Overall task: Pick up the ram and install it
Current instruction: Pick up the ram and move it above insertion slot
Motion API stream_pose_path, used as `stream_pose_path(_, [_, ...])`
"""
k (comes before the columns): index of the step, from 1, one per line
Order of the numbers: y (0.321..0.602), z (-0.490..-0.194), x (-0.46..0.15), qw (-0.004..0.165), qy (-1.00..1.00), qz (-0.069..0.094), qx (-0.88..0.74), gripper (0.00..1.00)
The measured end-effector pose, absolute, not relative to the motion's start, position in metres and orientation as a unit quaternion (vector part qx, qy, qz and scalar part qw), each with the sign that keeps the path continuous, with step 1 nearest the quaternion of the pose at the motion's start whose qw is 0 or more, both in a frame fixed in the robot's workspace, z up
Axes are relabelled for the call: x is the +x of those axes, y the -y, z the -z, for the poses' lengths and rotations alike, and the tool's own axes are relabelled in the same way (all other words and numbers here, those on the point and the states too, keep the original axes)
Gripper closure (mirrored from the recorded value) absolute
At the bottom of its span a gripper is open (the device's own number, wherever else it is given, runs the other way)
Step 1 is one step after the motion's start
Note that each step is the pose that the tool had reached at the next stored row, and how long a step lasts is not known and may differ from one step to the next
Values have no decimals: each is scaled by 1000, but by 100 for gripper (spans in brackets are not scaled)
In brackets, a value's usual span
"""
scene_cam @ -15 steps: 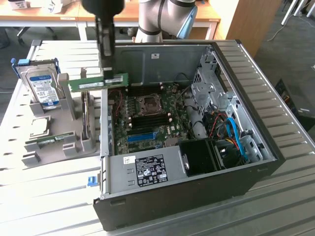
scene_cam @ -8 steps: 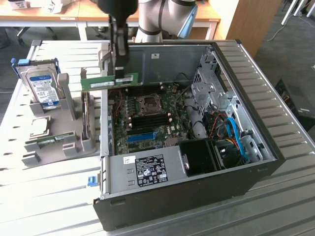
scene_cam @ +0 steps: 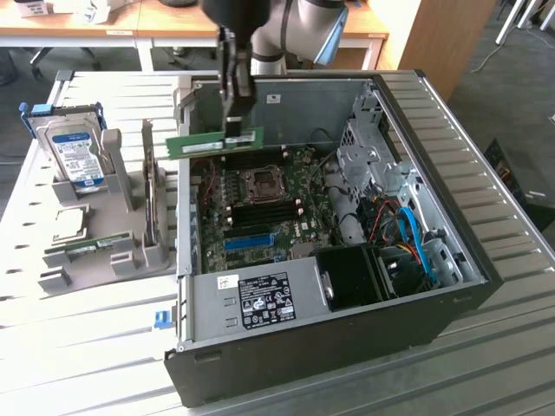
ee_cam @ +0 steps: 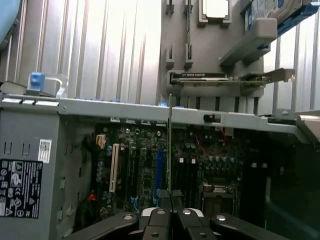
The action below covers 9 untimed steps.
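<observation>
Gripper is clenched on the ram. You have the green stick pinched near one end, its long edge level, with most of its length reaching toward the exterior view's left. It hangs in the air above the open computer case, over the rear part of the motherboard and above the processor socket. It is not seated in any slot.

In your wrist view the ram shows edge-on as a thin line running out from the gripper, with the board's slots beneath it.

On the tabletop to the exterior view's left of the case, a grey holder carries a hard drive, a square silver processor chip and an upright expansion card.
</observation>
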<state>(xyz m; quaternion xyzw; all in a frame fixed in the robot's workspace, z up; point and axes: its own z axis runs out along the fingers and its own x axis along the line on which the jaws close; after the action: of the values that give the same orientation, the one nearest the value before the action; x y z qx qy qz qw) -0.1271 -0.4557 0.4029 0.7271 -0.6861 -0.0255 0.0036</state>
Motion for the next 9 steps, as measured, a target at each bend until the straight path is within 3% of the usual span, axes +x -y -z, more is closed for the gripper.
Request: stream_pose_path(9, [456, -403, -95, 4, 686, 25, 727, 89])
